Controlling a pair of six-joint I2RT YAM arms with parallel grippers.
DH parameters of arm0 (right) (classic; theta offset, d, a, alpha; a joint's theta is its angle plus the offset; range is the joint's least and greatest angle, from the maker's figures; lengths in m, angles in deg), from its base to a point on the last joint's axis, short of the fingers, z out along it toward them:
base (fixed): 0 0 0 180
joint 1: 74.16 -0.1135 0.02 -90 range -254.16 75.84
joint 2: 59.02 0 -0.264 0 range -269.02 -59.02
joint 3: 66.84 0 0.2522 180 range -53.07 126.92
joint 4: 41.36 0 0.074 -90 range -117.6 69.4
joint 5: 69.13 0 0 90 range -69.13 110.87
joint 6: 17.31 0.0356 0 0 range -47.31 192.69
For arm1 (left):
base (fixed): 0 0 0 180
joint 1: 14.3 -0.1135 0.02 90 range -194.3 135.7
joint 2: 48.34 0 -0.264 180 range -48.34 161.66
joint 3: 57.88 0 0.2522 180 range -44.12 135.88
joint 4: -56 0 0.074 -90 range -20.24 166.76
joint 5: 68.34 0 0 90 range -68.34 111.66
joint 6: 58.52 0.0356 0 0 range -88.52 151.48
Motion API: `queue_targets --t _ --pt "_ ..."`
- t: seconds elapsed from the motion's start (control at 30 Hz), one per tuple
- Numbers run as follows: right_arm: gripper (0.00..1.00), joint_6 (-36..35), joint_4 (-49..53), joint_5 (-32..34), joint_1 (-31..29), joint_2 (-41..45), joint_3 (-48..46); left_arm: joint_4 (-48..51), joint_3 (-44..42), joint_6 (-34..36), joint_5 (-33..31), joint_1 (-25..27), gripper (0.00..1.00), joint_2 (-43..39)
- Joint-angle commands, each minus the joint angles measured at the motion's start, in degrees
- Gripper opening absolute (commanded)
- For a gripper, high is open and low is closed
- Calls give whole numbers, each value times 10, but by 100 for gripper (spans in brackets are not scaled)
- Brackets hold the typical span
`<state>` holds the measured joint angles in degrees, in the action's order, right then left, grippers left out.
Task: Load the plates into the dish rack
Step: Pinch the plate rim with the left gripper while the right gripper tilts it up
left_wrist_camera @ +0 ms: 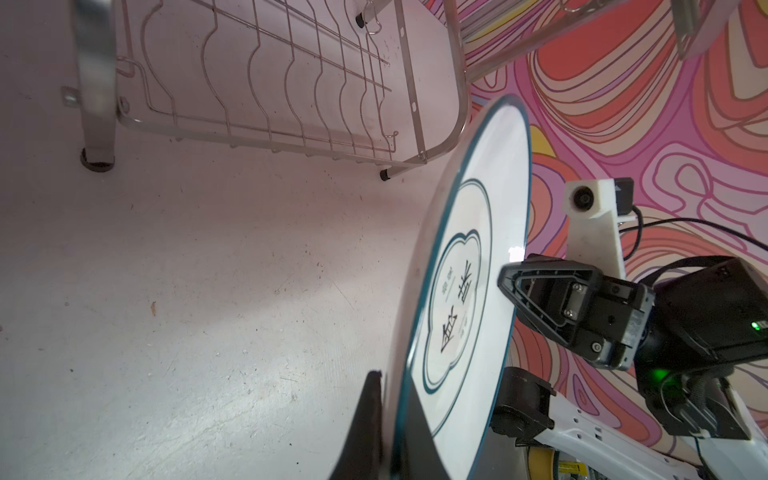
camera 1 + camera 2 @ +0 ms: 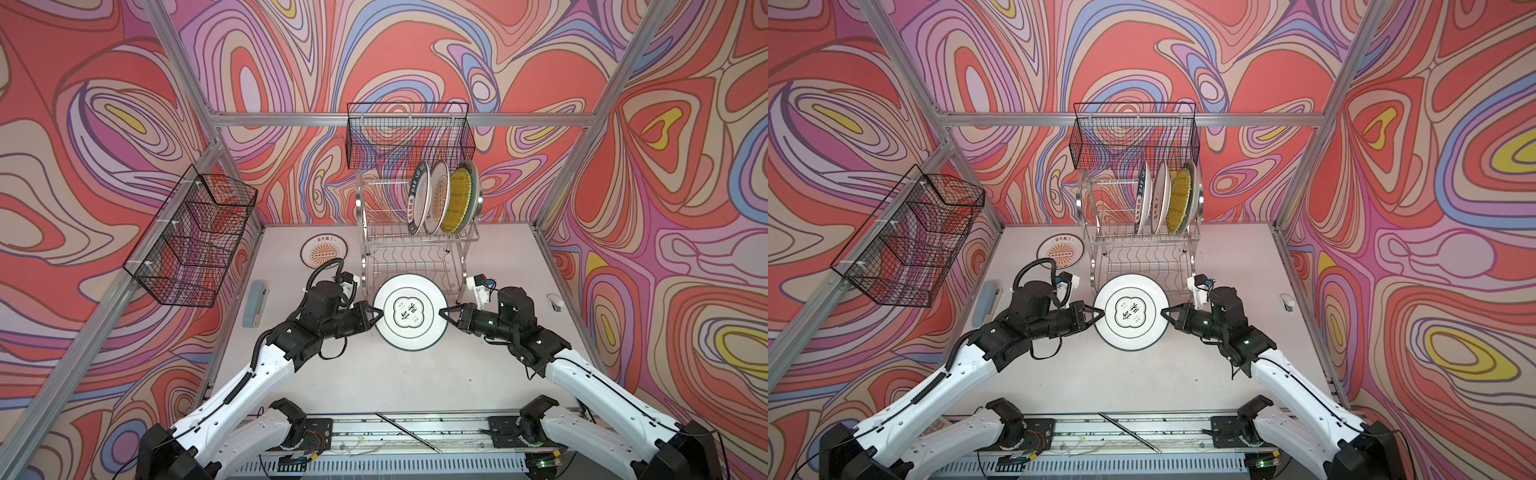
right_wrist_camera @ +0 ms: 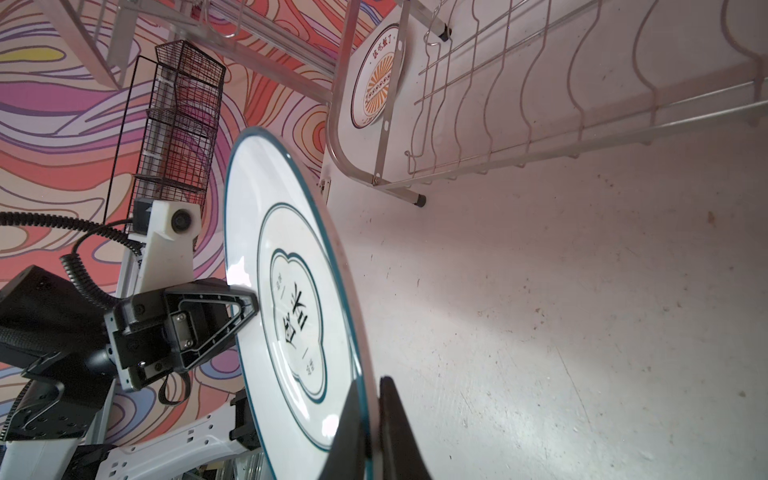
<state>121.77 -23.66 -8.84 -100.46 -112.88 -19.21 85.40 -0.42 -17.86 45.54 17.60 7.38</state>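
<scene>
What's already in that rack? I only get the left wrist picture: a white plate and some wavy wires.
Observer: The dish rack holds four on edge in its upper tier: a lettered-rim plate, a sunburst plate, a yellow plate and an aqua plate.
Visitor: Any not loaded yet?
Observer: One: another sunburst plate lies flat on the table, left of the rack.
Visitor: Is my plate gripped properly on the far side?
Observer: The right wrist view shows the right fingers pinching the rim of the white plate, one on each face.
</scene>
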Motion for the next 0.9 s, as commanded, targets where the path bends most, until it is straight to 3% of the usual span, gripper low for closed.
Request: queue_targets --t 0.0,0.2,0.43,0.8,0.87 --pt "0 28 -57 -22 1 -2 15 -43 -11 -8 18 7 0 4" --pt "7 47 -92 -30 0 -7 5 -112 -38 -50 42 7 0 5" --pt "15 52 -105 -31 0 -17 10 -122 -37 -56 44 7 0 -2" --pt "17 51 -111 -32 -1 -31 18 -132 -42 -62 53 7 0 2" --pt "12 49 -110 -31 -1 -32 20 -132 -42 -62 53 8 0 3"
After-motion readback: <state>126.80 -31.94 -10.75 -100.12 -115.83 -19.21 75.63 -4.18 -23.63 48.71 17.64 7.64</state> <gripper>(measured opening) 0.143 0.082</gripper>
